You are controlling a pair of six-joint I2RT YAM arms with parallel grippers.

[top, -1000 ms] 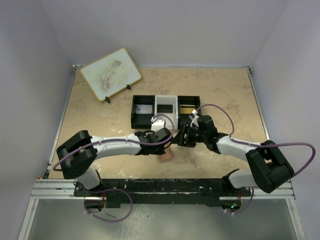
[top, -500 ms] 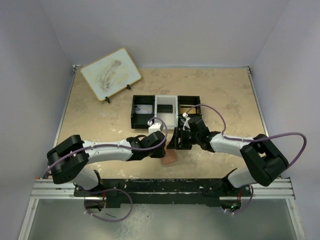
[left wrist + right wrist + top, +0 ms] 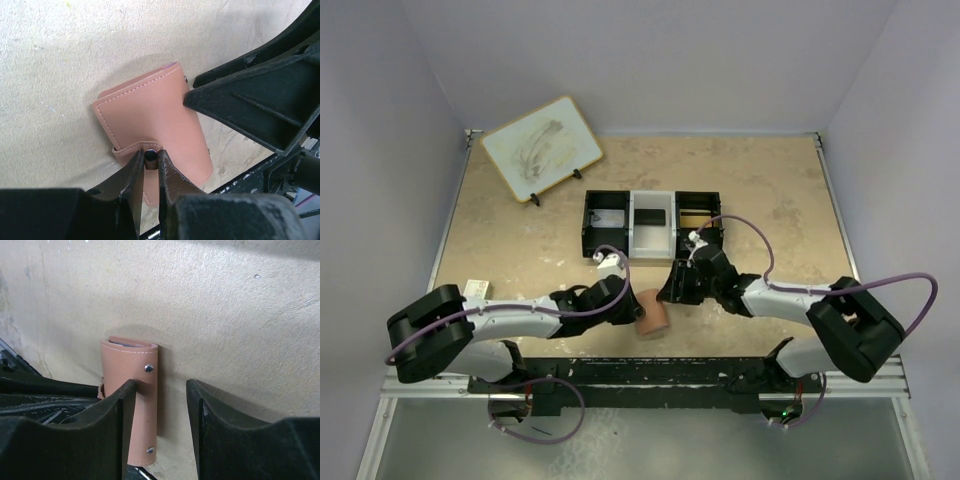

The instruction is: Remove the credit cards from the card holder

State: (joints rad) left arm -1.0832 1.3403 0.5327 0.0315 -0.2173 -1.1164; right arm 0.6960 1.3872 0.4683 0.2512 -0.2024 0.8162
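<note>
counter (image 3: 520, 230): beige, marbled, walled on three sides; both arms are bolted at its near edge.
left arm (image 3: 510, 315): lies low along the near edge and reaches right toward the middle.
right arm (image 3: 790, 298): lies low along the near edge and reaches left to meet the other arm at the centre.
board (image 3: 541, 148): white and tan with a wooden rim, propped on small black feet in the far left corner, well apart from everything else.
tray (image 3: 588, 225): three compartments, black, white, black, at mid-counter, just beyond the two hands.
left hand (image 3: 150, 160): fingers almost together, pinched on the snap tab at the card holder's lower edge.
right hand (image 3: 160, 405): fingers apart; one finger (image 3: 120, 410) sits against the holder's side edge, the other stands over bare counter, so nothing is clamped.
card holder (image 3: 655, 312): reddish-brown, stitched and folded closed, between the two hands near the counter's front edge; two metal studs show along its side in the right wrist view (image 3: 135, 385).
dark rectangle (image 3: 650, 215): flat, inside the tray's white middle compartment.
credit cards (image 3: 129, 344): only a thin grey edge shows at the holder's open end; they sit inside the holder.
white scrap (image 3: 475, 288): small, on the counter beside the left arm's elbow; what it is cannot be told.
</note>
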